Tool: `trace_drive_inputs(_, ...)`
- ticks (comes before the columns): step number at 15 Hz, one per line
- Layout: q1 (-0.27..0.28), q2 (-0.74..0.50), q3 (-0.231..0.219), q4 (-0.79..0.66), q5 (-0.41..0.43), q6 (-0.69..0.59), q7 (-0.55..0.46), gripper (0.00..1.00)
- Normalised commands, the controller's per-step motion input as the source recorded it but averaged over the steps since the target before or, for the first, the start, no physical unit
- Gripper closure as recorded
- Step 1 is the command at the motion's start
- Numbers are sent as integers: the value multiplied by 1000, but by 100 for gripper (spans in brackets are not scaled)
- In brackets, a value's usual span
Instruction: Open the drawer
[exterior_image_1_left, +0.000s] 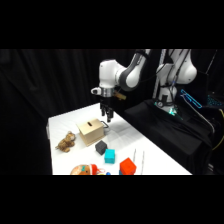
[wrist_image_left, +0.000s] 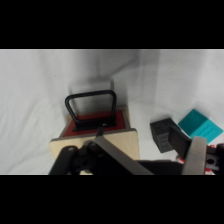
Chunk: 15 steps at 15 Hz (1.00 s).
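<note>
Above the drawer (wrist_image_left: 95, 125), gripper (exterior_image_1_left: 107, 119) poised; fingers' state cannot tell. Advisable: hook black loop handle (wrist_image_left: 91, 96) squarely, pull straight outward, avoid tilting box (exterior_image_1_left: 91, 132).

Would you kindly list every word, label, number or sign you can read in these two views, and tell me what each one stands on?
No readable text in either view.
Wooden box and its drawer: no markings visible.
Teal cube, dark grey cube, red block: plain faces, no lettering.
Robot arm: no legible label.
Equipment behind the table: a small glowing light, too blurred to read as a sign.
</note>
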Motion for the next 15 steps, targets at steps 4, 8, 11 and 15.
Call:
trace_drive_inputs(4,-102,115,87,-47,97,324,-154,0)
trace_drive_inputs(8,-121,43,124,-118,68,374,-128,0)
trace_drive_inputs(11,-173,29,193,-131,131,356,-185,0)
trace_drive_inputs(15,-231,79,266,-80,203,331,-239,0)
